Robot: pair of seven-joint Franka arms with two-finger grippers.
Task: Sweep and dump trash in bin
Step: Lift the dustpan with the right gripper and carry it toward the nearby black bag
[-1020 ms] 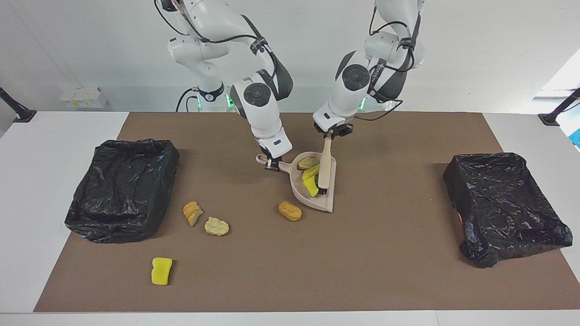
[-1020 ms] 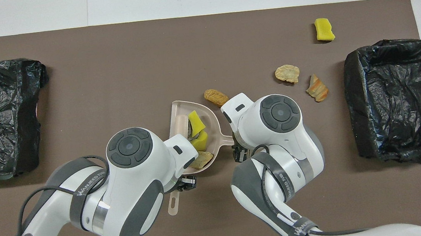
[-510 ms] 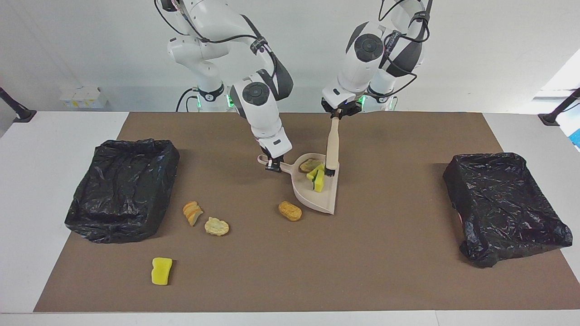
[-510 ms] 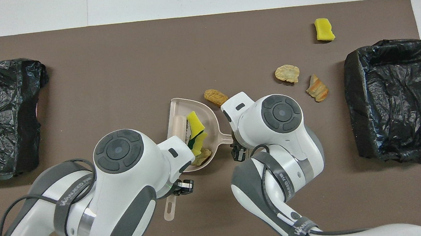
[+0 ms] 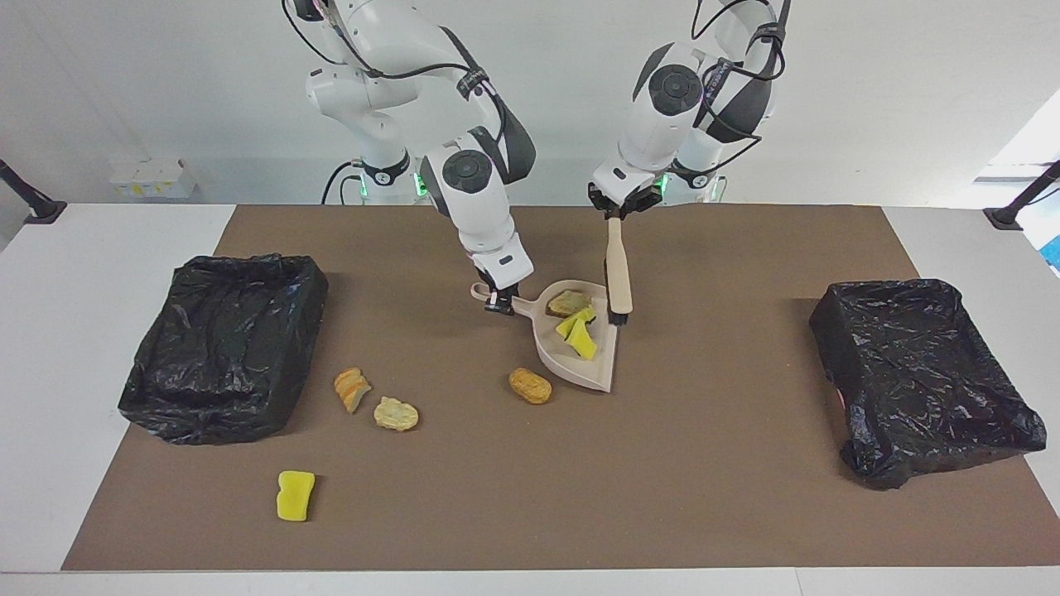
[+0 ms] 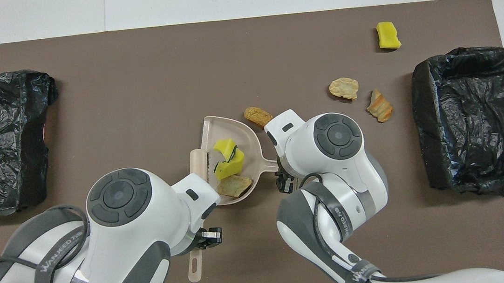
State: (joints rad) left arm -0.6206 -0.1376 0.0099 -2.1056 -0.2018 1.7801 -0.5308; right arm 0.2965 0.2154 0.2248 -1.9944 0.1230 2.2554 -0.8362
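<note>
Facing view: our left jaws (image 5: 614, 212) pinch the brush (image 5: 618, 273), our right jaws (image 5: 498, 303) pinch the dustpan (image 5: 593, 370) handle, scraps (image 5: 577, 334) inside.

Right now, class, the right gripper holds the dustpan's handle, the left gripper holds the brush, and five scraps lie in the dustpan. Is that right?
Not quite: the count is wrong. The overhead view shows three scraps in the dustpan: two yellow sponge pieces and a tan chunk. The right gripper does hold its handle, and the left gripper the brush.
</note>
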